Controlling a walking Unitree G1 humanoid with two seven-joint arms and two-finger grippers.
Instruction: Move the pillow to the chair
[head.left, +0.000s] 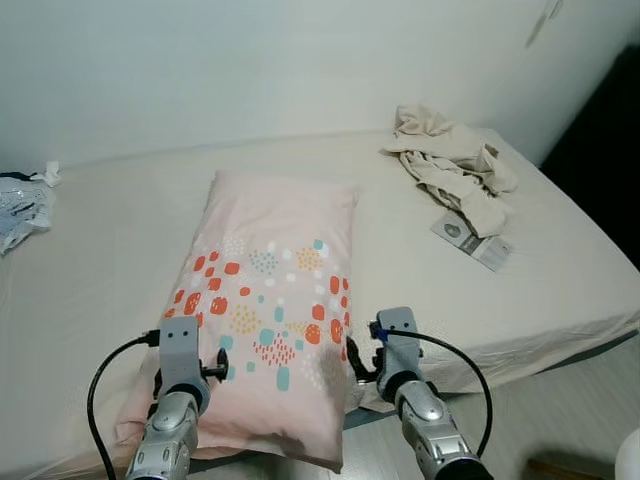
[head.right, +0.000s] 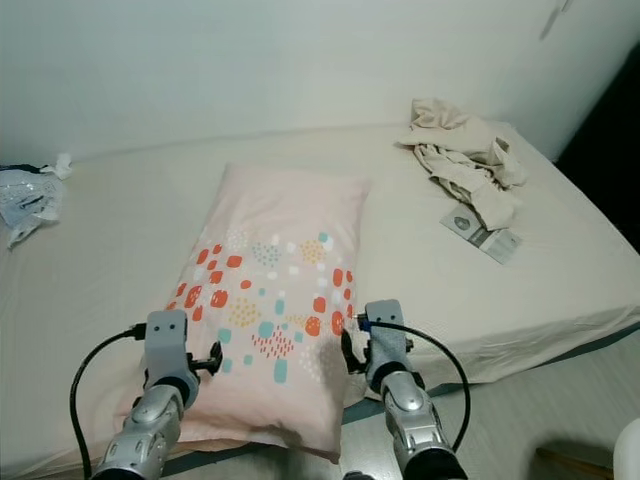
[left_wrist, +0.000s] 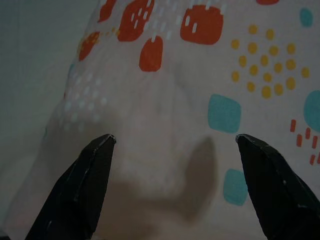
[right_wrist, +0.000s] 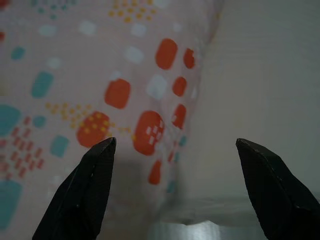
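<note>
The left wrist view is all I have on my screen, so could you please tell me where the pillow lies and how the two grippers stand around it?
Observer: The pillow lies lengthwise on the bed, its near end hanging over the front edge.
Operator: Thank you. Where is the right gripper, please?
Observer: The right gripper is open, straddling the pillow's right edge, one finger over the print and the other over the sheet.
Operator: And my own left gripper, seen from above?
Observer: The left gripper is open over the pillow's near left corner.
Operator: Is anything else on the bed?
Observer: Crumpled beige clothes lie at the far right corner, apart from the pillow.
</note>
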